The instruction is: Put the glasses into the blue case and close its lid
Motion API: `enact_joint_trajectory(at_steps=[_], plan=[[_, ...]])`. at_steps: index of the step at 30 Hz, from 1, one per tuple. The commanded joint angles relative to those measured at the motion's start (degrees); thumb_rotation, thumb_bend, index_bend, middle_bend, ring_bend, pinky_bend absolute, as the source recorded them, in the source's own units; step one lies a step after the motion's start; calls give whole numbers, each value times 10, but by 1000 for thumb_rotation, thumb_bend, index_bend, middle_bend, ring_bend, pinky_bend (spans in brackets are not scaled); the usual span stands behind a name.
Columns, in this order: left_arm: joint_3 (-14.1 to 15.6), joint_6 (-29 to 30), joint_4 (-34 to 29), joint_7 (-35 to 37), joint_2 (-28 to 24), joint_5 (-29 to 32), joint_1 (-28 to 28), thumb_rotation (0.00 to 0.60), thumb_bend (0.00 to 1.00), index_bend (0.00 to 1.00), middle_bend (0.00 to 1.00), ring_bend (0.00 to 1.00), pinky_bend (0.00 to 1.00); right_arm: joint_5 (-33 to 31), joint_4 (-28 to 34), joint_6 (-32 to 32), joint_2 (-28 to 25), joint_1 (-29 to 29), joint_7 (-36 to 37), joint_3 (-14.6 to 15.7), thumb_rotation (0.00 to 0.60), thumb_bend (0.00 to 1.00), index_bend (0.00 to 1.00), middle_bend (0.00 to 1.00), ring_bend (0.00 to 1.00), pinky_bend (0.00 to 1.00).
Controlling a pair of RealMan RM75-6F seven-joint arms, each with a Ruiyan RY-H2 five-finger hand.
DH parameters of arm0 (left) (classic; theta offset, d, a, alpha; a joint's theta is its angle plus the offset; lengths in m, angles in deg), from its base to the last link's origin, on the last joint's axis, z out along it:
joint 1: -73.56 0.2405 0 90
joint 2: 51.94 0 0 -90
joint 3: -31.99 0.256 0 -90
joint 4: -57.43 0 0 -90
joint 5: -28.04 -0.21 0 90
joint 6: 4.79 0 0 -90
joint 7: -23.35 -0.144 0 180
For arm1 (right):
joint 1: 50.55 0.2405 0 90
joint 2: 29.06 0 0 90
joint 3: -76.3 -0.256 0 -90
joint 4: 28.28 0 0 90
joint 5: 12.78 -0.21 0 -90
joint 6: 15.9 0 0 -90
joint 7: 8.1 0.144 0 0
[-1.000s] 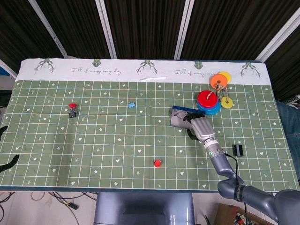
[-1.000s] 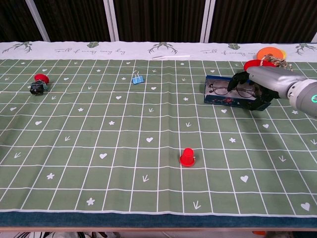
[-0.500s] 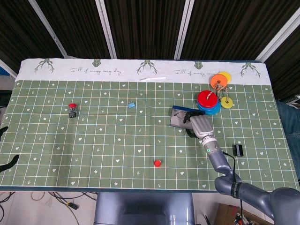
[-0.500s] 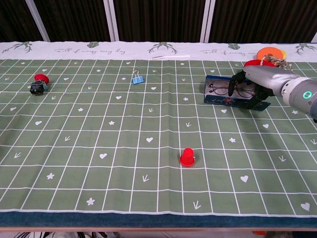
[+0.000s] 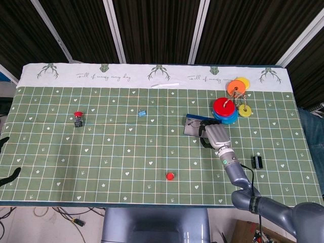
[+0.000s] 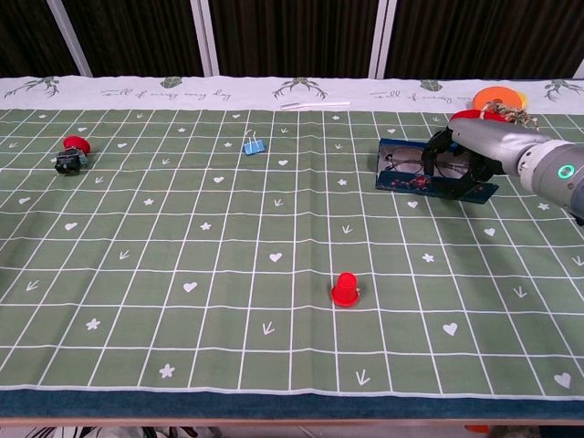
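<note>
Fingers [image 6: 436, 146] of right hand [image 6: 465, 144] curled around case's front edge; glasses [image 6: 415, 165] sit inside open blue case [image 6: 401, 182] at table's right. Looks like placing basically done; letting go and lid closing left. Left hand mostly out of sight.

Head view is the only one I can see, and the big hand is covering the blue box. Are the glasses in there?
Observer: Yes. In the chest view the glasses lie inside the blue case.
Operator: Is the hand holding them?
Observer: It doesn't look so. The right hand has its fingers curled around the front edge of the case.
Operator: Is the lid shut?
Observer: No. The case is open, and the chest view looks straight into it.
</note>
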Motion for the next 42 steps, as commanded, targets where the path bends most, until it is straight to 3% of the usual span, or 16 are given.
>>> enact_joint_trajectory(at_steps=[1,15,25,33,42], plan=[[0,0,0,0,0,0,0,600,228,120,0,0,0,-2,-3,1,2,1,1,0,600,539,548,267,199,206],[0,-1,-1,1,-1,2,0,600,228,127,0,0,0,3,25,-8,-10,-4,16,-1,600,535,653,269,201,206],[0,0,-2,1,-1,0,0,600,228,134,0,0,0,26,145,-39,-78,-34,3,21,600,533,679,265,201,206],[0,1,-3,0,-1,0,1,600,228,139,0,0,0,0,205,-13,-106,-25,-18,19,600,534,684,265,201,206],[-1,-1,-2,3,-3,2,0,600,228,140,0,0,0,-51,202,25,-101,11,-59,2,600,533,687,258,201,206]])
